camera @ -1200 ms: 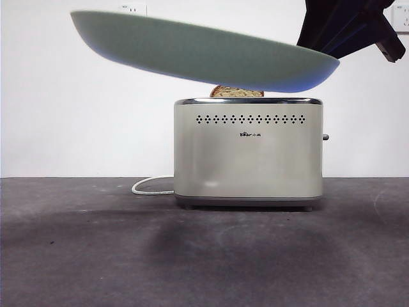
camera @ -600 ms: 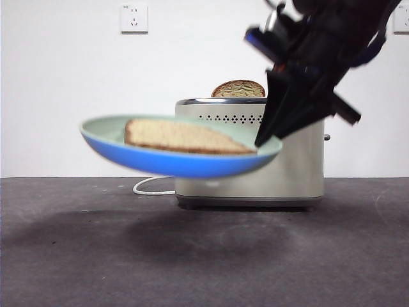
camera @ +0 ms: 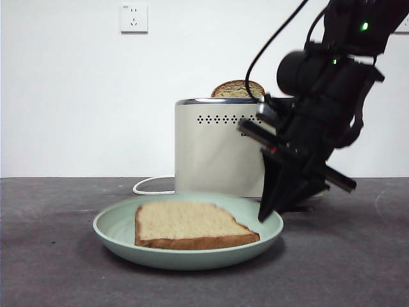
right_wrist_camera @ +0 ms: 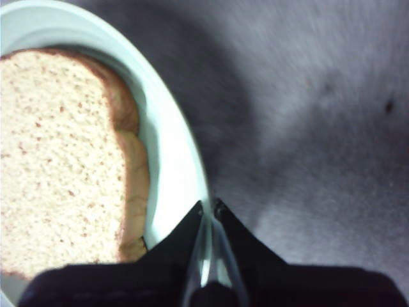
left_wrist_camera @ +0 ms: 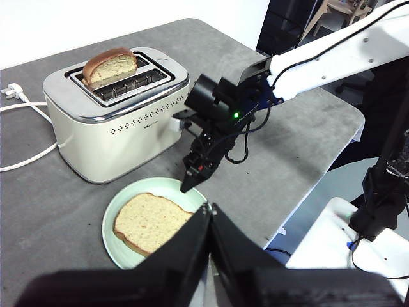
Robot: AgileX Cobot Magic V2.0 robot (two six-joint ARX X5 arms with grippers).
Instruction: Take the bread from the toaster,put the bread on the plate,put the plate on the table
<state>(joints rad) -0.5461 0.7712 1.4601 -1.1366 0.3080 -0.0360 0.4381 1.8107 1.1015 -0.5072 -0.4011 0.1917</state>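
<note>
The pale green plate [camera: 118,225] lies low on the dark table [camera: 57,268] in front of the cream toaster [camera: 211,147], and seems to rest on it. The bread [camera: 185,224] lies flat in the plate. My right gripper [camera: 267,214] comes down from the upper right and is shut on the plate's right rim [right_wrist_camera: 169,160], next to the bread [right_wrist_camera: 57,160]. My left gripper [left_wrist_camera: 209,210] hangs high above the plate [left_wrist_camera: 115,217], shut and empty. A second, rounder slice [camera: 238,89] stands in the toaster's slot.
The toaster's white cord [camera: 150,187] loops on the table behind the plate, to the left. A wall socket [camera: 134,18] is on the white wall behind. In the left wrist view the table's edge [left_wrist_camera: 307,192] runs close to the right arm.
The plate with the bread has come down from mid-air in front of the toaster to table level. The right arm has dropped with it, still holding the rim.
</note>
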